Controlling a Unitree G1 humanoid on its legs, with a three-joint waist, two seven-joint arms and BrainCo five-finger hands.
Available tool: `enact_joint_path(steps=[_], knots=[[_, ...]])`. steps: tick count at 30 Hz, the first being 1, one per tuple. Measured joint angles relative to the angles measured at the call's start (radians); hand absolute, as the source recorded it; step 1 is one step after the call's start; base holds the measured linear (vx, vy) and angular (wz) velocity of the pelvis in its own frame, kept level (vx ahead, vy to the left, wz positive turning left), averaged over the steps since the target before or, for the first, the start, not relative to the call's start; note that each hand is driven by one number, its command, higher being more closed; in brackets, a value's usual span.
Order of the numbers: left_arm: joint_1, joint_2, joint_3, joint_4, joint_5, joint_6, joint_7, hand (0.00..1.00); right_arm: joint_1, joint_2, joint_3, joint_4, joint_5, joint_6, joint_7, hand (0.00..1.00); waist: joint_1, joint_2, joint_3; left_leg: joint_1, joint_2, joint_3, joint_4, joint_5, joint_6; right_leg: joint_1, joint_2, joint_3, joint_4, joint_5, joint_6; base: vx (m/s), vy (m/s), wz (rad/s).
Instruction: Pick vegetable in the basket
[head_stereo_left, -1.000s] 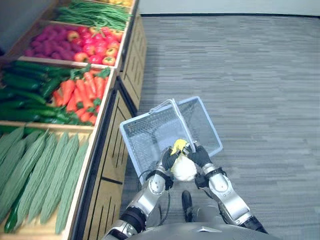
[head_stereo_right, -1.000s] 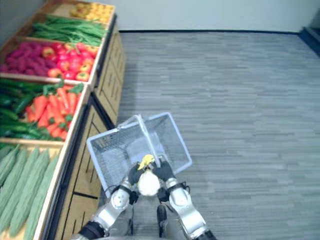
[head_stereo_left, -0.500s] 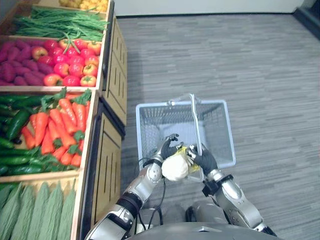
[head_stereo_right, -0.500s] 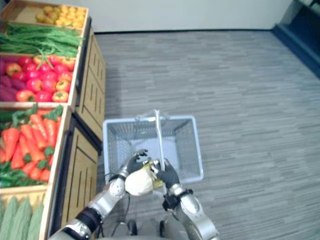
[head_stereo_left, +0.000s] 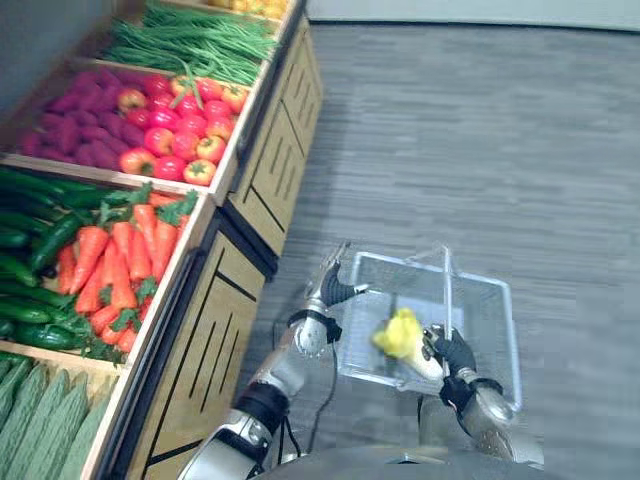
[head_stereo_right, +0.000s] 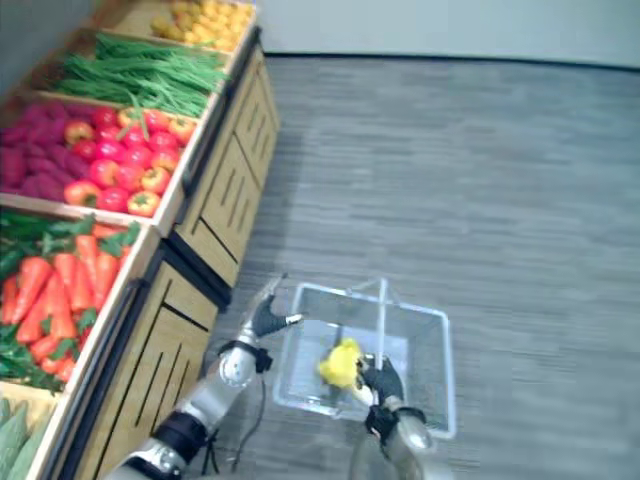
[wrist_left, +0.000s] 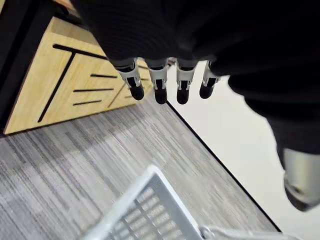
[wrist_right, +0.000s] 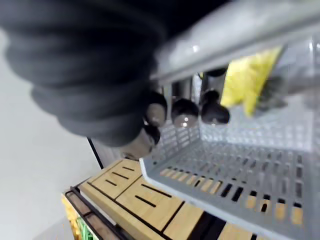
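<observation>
Here, a yellow-topped, pale-stemmed vegetable (head_stereo_left: 401, 336)

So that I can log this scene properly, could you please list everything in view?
stand: one, light wood, on the robot's left
basket: one, pale grey mesh, beside the stand
vegetable: one, yellow-white, inside the basket
carrots: many, orange, middle crate
cucumbers: many, dark green, beside the carrots
round fruits: many, red, crate beyond the carrots
roots: many, purple, same crate
green beans: many, green, next crate on
yellow produce: many, yellow, furthest crate
gourds: several, pale green, nearest crate
left hand: one, silver and dark, open beside the basket's rim
right hand: one, silver and dark, shut on the basket handle
</observation>
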Motion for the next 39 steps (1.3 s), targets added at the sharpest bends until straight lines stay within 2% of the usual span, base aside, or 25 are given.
enact_joint_path(steps=[1,2,3,5,7,8,10,12,14,15,16,17,18,20,21,22,23,25,26,27,28,30,31,34,39], knots=[[0.01,0.004,0.019,-0.017,-0.001,0.001,0.0,0.0,0.004,-0.001,-0.006,0.01,-0.001,0.0,-0.001,1.0,0.005,-0.001,0.001,-0.03,0.016,0.046,0.05,0.037,0.01,0.039,-0.004,-0.027,-0.033,0.001,-0.008,0.2,-0.304,0.94],[0.02,0.009,0.038,-0.04,-0.002,0.001,0.0,0.0,0.006,-0.002,-0.013,0.023,-0.001,0.0,-0.002,1.0,0.01,-0.005,0.003,-0.052,0.033,0.101,0.096,0.024,0.016,0.075,-0.005,-0.052,-0.063,0.003,-0.017,0.16,-0.16,0.72],[0.037,0.015,0.071,-0.093,-0.006,0.001,0.001,0.0,0.007,-0.001,-0.042,0.042,-0.006,0.0,-0.008,1.0,0.029,-0.013,0.007,-0.087,0.038,0.216,0.16,-0.061,0.031,0.135,-0.012,-0.094,-0.11,0.005,-0.026,0.2,-0.185,0.69],[0.062,0.016,0.133,-0.195,-0.006,-0.002,0.007,0.0,0.007,-0.005,-0.104,0.049,-0.065,0.004,-0.029,1.0,0.046,0.007,-0.006,-0.151,-0.002,0.379,0.175,-0.164,0.047,0.2,-0.016,-0.176,-0.17,0.011,-0.03,0.19,-0.098,0.98],[0.082,0.0,0.182,-0.268,-0.007,-0.005,0.037,0.0,0.008,-0.003,-0.172,0.058,-0.195,0.015,-0.062,1.0,0.044,0.024,-0.017,-0.186,-0.057,0.544,0.104,-0.17,0.052,0.238,-0.012,-0.264,-0.203,0.011,-0.028,0.2,-0.005,1.15],[0.09,-0.012,0.209,-0.295,-0.006,-0.005,0.059,0.0,0.007,0.002,-0.221,0.073,-0.31,0.018,-0.096,1.0,0.051,0.026,-0.026,-0.18,-0.078,0.692,0.032,-0.163,0.138,0.257,-0.012,-0.32,-0.209,0.002,-0.013,0.19,0.046,1.4],[0.105,-0.026,0.231,-0.315,-0.005,-0.003,0.088,0.0,-0.014,0.02,-0.322,0.1,-0.444,0.022,-0.15,1.0,0.032,0.025,-0.046,-0.14,-0.128,0.806,-0.113,-0.186,0.217,0.283,-0.017,-0.436,-0.206,-0.006,0.006,0.2,0.065,1.68],[0.138,-0.025,0.265,-0.318,0.001,0.006,0.093,0.0,-0.051,0.026,-0.384,0.15,-0.514,0.03,-0.184,1.0,0.042,-0.005,-0.047,-0.105,-0.184,0.76,-0.193,-0.169,0.235,0.316,-0.033,-0.499,-0.167,-0.007,0.014,0.23,0.043,1.27],[0.199,-0.022,0.31,-0.32,0.002,0.021,0.096,0.0,-0.071,0.025,-0.45,0.198,-0.575,0.032,-0.205,1.0,0.054,-0.006,-0.049,-0.026,-0.204,0.711,-0.241,-0.166,0.23,0.324,-0.081,-0.521,0.03,0.0,0.025,0.33,0.021,1.03],[0.224,-0.013,0.332,-0.322,0.002,0.028,0.104,0.0,-0.07,0.024,-0.473,0.23,-0.612,0.032,-0.216,1.0,0.052,-0.01,-0.058,0.015,-0.21,0.658,-0.26,-0.166,0.23,0.306,-0.129,-0.52,0.208,0.04,0.056,0.4,-0.024,1.31],[0.231,0.006,0.353,-0.33,0.002,0.032,0.112,0.0,-0.057,0.025,-0.481,0.261,-0.637,0.032,-0.217,1.0,0.046,-0.024,-0.075,0.031,-0.217,0.592,-0.281,-0.166,0.229,0.253,-0.16,-0.484,0.372,0.058,0.058,0.41,-0.07,1.45],[0.23,0.015,0.362,-0.336,0.002,0.035,0.114,0.0,-0.058,0.026,-0.487,0.273,-0.648,0.032,-0.217,1.0,0.042,-0.028,-0.077,0.039,-0.219,0.559,-0.294,-0.165,0.224,0.22,-0.165,-0.451,0.45,0.044,0.048,0.32,-0.154,1.5],[0.226,0.034,0.368,-0.339,0.004,0.043,0.114,0.0,-0.065,0.029,-0.509,0.289,-0.658,0.031,-0.218,1.0,0.033,-0.034,-0.08,0.049,-0.22,0.495,-0.316,-0.158,0.209,0.132,-0.153,-0.362,0.588,0.02,0.016,0.21,-0.145,1.14],[0.221,0.06,0.364,-0.338,0.006,0.052,0.115,0.0,-0.061,0.03,-0.526,0.319,-0.66,0.031,-0.228,1.0,0.015,-0.028,-0.077,0.077,-0.214,0.403,-0.346,-0.146,0.191,0.026,-0.103,-0.226,0.667,-0.029,0.03,0.19,-0.185,1.42],[0.218,0.064,0.356,-0.337,0.007,0.056,0.115,0.0,-0.057,0.032,-0.535,0.338,-0.659,0.03,-0.231,1.0,0.0,-0.024,-0.075,0.083,-0.214,0.347,-0.359,-0.143,0.182,-0.01,-0.085,-0.18,0.651,-0.05,0.033,0.23,-0.315,2.16],[0.195,0.071,0.334,-0.328,0.01,0.062,0.116,0.0,-0.037,0.037,-0.545,0.371,-0.655,0.031,-0.234,1.0,-0.026,-0.026,-0.077,0.083,-0.209,0.253,-0.364,-0.141,0.156,-0.047,-0.076,-0.126,0.532,-0.079,0.03,0.18,-0.3,1.9],[0.178,0.075,0.323,-0.315,0.023,0.063,0.116,0.0,-0.027,0.041,-0.548,0.38,-0.654,0.03,-0.234,1.0,-0.027,-0.026,-0.076,0.077,-0.204,0.216,-0.363,-0.147,0.142,-0.056,-0.068,-0.097,0.456,-0.084,0.025,0.18,-0.4,2.02],[0.116,0.114,0.27,-0.254,0.044,0.064,0.115,0.0,-0.007,0.06,-0.564,0.397,-0.633,0.02,-0.234,1.0,-0.036,-0.034,-0.078,0.066,-0.18,0.126,-0.365,-0.157,0.102,-0.054,-0.013,0.103,0.148,-0.065,0.035,0.16,-0.466,1.72],[0.084,0.154,0.24,-0.236,0.045,0.061,0.114,0.0,-0.001,0.088,-0.602,0.415,-0.614,0.009,-0.236,1.0,-0.057,-0.088,-0.082,0.063,-0.204,0.085,-0.378,-0.137,0.051,-0.019,-0.035,0.208,-0.038,0.03,0.059,0.18,-0.5,1.59],[0.069,0.14,0.23,-0.211,0.058,0.065,0.118,0.0,-0.015,0.089,-0.631,0.447,-0.609,0.01,-0.24,1.0,-0.055,-0.075,-0.07,0.073,-0.183,0.069,-0.388,-0.128,0.026,-0.015,-0.017,0.184,-0.01,0.02,0.042,0.22,-0.44,1.16],[0.068,0.128,0.211,-0.205,0.076,0.067,0.113,0.0,-0.027,0.086,-0.662,0.485,-0.596,0.009,-0.25,1.0,-0.035,-0.032,-0.077,0.079,-0.155,0.123,-0.398,-0.096,0.011,-0.016,0.014,0.174,-0.017,0.022,0.025,0.2,-0.291,0.36],[0.05,0.127,0.211,-0.211,0.083,0.057,0.104,0.0,-0.052,0.072,-0.661,0.528,-0.561,0.008,-0.25,1.0,-0.037,0.011,-0.076,0.084,-0.121,0.185,-0.434,-0.079,0.013,-0.013,0.056,0.138,-0.028,0.024,0.007,0.23,-0.225,0.17],[0.03,0.127,0.21,-0.21,0.084,0.052,0.092,0.0,-0.072,0.073,-0.658,0.554,-0.544,0.01,-0.248,1.0,-0.04,0.023,-0.077,0.099,-0.099,0.194,-0.463,-0.059,0.013,-0.002,0.084,0.13,-0.042,0.029,-0.002,0.19,-0.2,0.09],[0.016,0.13,0.21,-0.205,0.104,0.028,0.076,0.0,-0.088,0.084,-0.639,0.59,-0.545,0.011,-0.232,1.0,-0.052,0.023,-0.076,0.148,-0.068,0.225,-0.483,-0.046,0.016,0.053,0.12,0.134,-0.084,0.039,-0.018,0.17,-0.146,-0.15],[-0.06,0.179,0.176,-0.116,0.104,0.019,0.061,0.0,-0.085,0.089,-0.613,0.601,-0.547,0.01,-0.221,1.0,-0.076,0.013,-0.069,0.124,-0.087,0.252,-0.483,-0.055,0.006,0.06,0.112,0.146,-0.19,0.095,-0.023,0.03,0.035,-0.14]])
